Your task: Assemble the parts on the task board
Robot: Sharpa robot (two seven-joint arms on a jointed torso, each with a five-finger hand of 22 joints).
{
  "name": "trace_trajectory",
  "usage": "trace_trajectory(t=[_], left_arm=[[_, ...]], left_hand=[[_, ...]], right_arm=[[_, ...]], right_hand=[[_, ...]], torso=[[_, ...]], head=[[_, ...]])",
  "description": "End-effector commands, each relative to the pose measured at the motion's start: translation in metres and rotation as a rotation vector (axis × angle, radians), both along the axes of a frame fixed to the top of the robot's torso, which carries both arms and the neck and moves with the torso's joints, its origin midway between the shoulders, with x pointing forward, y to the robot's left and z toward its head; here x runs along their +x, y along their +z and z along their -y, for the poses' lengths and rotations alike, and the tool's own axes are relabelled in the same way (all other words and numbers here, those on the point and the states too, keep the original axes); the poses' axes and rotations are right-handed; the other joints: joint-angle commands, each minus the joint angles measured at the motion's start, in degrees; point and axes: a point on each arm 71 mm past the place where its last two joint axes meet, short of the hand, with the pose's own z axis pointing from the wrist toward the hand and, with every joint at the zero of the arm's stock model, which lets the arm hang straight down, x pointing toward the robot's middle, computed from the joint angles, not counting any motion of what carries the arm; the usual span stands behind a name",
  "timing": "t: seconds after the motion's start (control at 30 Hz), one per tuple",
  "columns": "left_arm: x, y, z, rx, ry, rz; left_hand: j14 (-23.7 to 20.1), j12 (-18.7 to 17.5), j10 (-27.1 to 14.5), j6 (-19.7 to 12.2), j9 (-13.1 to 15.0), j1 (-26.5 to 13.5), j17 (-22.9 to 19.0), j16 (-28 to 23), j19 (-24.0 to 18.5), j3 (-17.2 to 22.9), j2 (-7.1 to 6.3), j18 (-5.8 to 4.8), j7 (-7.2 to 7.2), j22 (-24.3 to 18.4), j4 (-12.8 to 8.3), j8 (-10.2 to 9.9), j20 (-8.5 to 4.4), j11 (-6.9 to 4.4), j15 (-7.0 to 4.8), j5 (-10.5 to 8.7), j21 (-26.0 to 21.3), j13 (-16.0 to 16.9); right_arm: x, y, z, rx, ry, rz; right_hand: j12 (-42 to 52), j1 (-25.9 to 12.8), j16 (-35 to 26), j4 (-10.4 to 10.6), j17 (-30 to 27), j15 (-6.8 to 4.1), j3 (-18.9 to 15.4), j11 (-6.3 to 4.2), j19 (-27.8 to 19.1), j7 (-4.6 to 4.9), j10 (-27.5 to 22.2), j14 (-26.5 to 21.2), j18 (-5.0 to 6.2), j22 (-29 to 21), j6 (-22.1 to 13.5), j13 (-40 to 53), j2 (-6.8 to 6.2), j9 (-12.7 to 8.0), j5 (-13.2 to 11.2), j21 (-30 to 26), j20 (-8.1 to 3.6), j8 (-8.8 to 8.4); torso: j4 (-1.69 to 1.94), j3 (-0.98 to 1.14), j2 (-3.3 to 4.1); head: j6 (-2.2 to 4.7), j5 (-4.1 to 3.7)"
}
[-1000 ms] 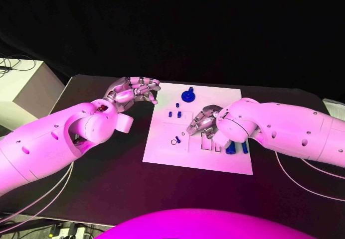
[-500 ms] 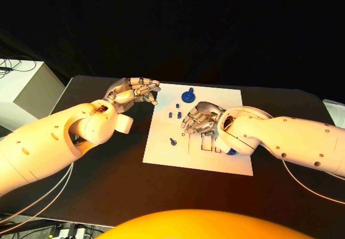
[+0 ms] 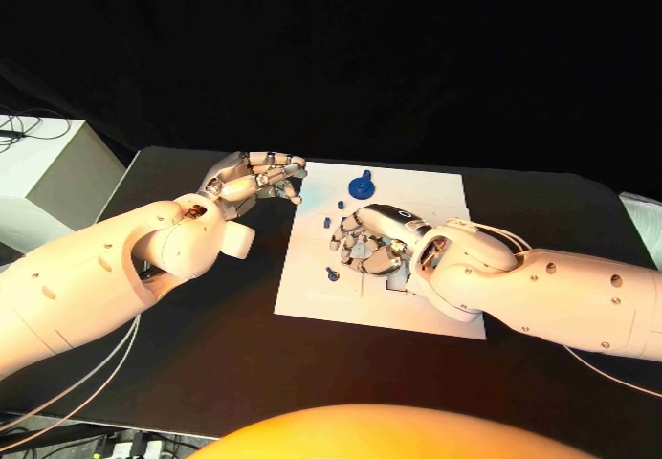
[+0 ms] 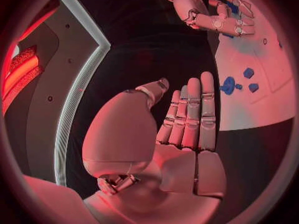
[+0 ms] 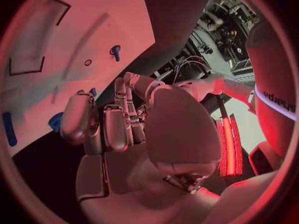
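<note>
Right hand [image 3: 370, 244] hovers mid-frame over the task board [image 3: 311, 287], fingers curled, probably holding something. Left hand [image 3: 255, 177] waits upper left off the board's edge, partly open, holding nothing.

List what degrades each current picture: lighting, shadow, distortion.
Head view: warm light, black surroundings; the right hand covers much of the task board. Left wrist view: red-lit fisheye, the board's edge bends, and the left hand takes up the middle. Right wrist view: red tint, curved board edges, dark vignette at the circle's rim.
</note>
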Motion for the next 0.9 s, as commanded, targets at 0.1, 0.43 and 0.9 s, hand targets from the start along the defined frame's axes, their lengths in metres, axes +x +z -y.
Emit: trace_trajectory(t=[0.1, 0.43, 0.9], left_arm=[[-0.001, 0.0, 0.002, -0.006, -0.018, 0.008], [-0.001, 0.0, 0.001, -0.005, -0.018, 0.007], [-0.001, 0.0, 0.001, -0.004, -0.016, 0.007]], left_hand=[[-0.12, 0.27, -0.63, -0.47, -0.11, 0.69, 0.08, -0.42, 0.4, -0.42, 0.07, 0.76, 0.58, -0.11, -0.14, 0.28, -0.07, -0.02, 0.17, -0.06, -0.34, -0.07], [-0.12, 0.27, -0.63, -0.47, -0.11, 0.69, 0.08, -0.42, 0.4, -0.42, 0.07, 0.76, 0.58, -0.11, -0.14, 0.28, -0.07, -0.02, 0.17, -0.06, -0.34, -0.07], [-0.12, 0.27, -0.63, -0.47, -0.11, 0.69, 0.08, -0.42, 0.4, -0.42, 0.07, 0.76, 0.58, -0.11, -0.14, 0.28, -0.07, -0.02, 0.17, -0.06, -0.34, -0.07]], right_arm=[[-0.01, -0.001, -0.01, -0.058, 0.09, 0.17], [-0.017, -0.016, -0.022, -0.181, 0.121, 0.225], [-0.018, -0.026, -0.029, -0.259, 0.088, 0.287]], right_hand=[[-0.29, 0.66, 0.3, 0.15, -0.17, 0.35, 0.48, -0.14, 3.46, -0.4, -0.66, 1.49, -0.33, 0.89, 0.45, 0.03, -0.19, -0.11, -0.3, -0.39, 0.07, -0.28], [-1.47, 0.56, -1.14, 0.84, -2.46, 0.45, 0.95, 0.13, 2.55, -0.81, -3.38, 0.6, 0.31, -0.98, 2.73, -0.28, -0.47, -0.18, -1.04, -4.48, 0.28, 0.21], [-2.31, 0.78, -3.0, 1.5, -5.43, 0.53, 1.54, 0.57, 1.28, -0.69, -5.38, -1.1, 1.06, -3.08, 3.55, -0.94, -0.54, -0.43, -1.46, -9.06, 0.56, 0.25]], torso=[[0.0, -0.08, -0.01], [0.0, -0.09, -0.02], [-0.01, -0.08, -0.02]], head=[[0.0, 0.06], [-0.07, 0.18], [-0.31, 0.38]])
